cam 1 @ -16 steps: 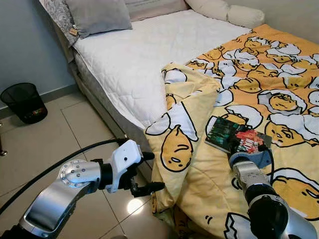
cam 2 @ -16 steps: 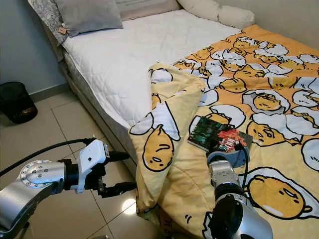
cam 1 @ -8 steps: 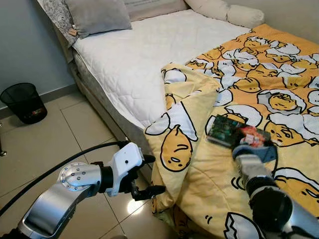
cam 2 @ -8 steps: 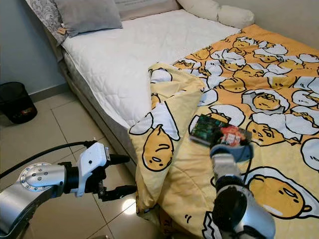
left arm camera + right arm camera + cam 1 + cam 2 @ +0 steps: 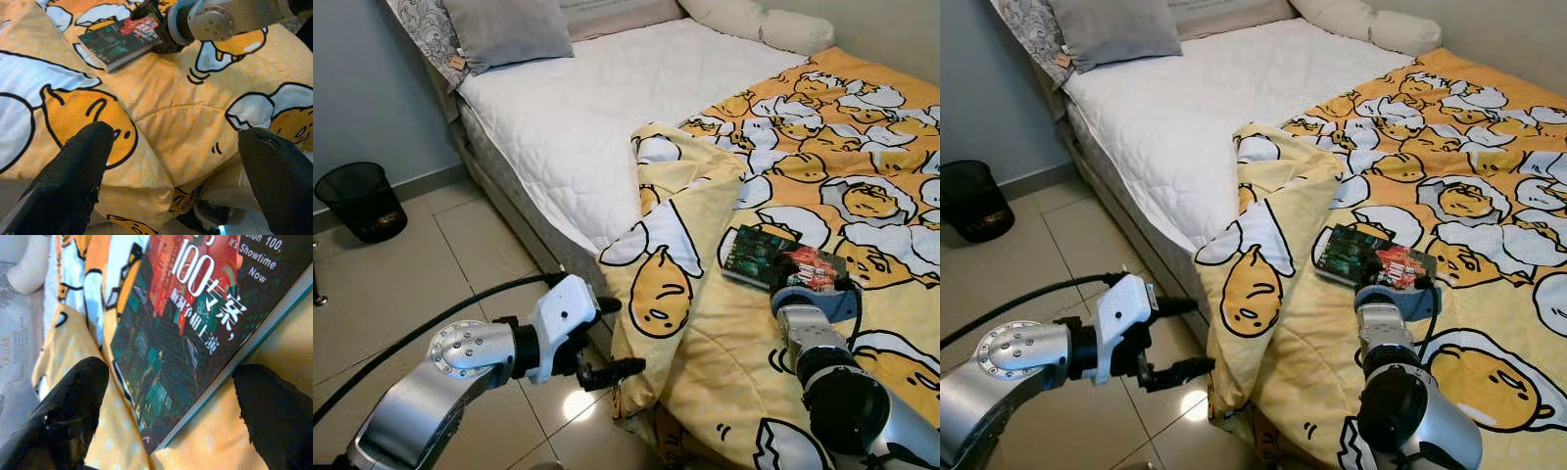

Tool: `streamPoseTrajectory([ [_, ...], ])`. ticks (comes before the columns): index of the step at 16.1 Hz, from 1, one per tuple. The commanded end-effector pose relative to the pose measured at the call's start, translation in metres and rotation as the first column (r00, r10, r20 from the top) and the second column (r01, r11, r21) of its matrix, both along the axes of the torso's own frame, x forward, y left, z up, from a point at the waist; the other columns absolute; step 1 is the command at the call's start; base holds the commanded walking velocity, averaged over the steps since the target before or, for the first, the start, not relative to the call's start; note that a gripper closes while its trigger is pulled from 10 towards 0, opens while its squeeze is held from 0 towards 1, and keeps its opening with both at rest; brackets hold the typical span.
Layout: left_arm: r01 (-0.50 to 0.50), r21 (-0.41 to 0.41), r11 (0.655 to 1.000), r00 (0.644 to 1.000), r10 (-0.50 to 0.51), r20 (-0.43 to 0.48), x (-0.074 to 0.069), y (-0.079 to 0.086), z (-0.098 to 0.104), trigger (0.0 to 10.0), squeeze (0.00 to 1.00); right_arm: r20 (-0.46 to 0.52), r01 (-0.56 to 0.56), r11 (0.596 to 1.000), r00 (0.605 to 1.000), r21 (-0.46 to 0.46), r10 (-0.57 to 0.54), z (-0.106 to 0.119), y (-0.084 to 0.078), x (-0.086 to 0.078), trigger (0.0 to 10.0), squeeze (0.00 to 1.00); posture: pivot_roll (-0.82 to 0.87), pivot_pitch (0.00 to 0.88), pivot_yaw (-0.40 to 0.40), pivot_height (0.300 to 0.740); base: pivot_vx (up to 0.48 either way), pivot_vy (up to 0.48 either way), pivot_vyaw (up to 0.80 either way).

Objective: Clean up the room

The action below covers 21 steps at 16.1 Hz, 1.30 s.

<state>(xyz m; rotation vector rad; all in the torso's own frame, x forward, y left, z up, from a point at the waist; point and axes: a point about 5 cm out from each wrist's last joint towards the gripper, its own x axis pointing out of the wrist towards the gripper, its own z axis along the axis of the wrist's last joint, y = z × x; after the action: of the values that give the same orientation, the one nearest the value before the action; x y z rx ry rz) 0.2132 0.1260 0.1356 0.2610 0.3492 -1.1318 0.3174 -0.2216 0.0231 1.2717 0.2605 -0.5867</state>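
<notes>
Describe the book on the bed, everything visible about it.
The book is a thin paperback with a dark green and red glossy cover carrying white print, including "100" and "Showtime". It lies flat, closed, on the yellow cartoon blanket beside its folded-back corner. The right end effector is open, one finger on each side of the book's near end.

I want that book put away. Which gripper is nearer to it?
Right. The right gripper is open right at the book; the left gripper hovers open by the blanket's hanging edge.
</notes>
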Motion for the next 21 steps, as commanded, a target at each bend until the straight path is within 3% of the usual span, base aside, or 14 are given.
streamPoseTrajectory([
  [1,-0.008,-0.006,1.000,1.000,0.008,0.018,-0.001,0.000,0.007,10.0,0.79,-0.013,0.003,1.000,1.000,-0.017,-0.004,0.003,-0.001,0.003,10.0,0.00,0.10,0.048,-0.006,0.740,0.000,0.000,0.00],
  [8,-0.010,0.001,1.000,1.000,0.010,0.026,-0.006,0.002,0.017,10.0,0.79,-0.056,0.004,1.000,0.998,-0.019,-0.005,-0.009,0.001,-0.007,10.0,0.00,0.14,0.135,0.006,0.740,0.000,0.000,0.00],
  [14,-0.021,-0.006,1.000,1.000,0.021,0.021,-0.011,0.000,0.018,10.0,0.79,0.134,0.044,0.999,0.990,0.017,-0.046,0.016,-0.002,0.011,10.0,0.00,0.15,0.125,-0.010,0.740,0.000,0.000,0.00],
  [17,-0.021,-0.003,1.000,1.000,0.021,0.022,-0.012,-0.001,0.020,10.0,0.80,0.112,0.024,1.000,0.993,0.013,-0.025,0.015,0.000,0.011,10.0,0.00,0.16,0.136,-0.012,0.740,0.000,0.000,0.00],
  [21,-0.015,0.008,1.000,1.000,0.015,0.026,-0.016,-0.003,0.026,10.0,0.79,0.002,0.031,1.000,1.000,0.000,-0.031,-0.001,0.003,0.000,10.0,0.00,0.21,0.168,0.006,0.740,0.000,0.000,0.00],
])
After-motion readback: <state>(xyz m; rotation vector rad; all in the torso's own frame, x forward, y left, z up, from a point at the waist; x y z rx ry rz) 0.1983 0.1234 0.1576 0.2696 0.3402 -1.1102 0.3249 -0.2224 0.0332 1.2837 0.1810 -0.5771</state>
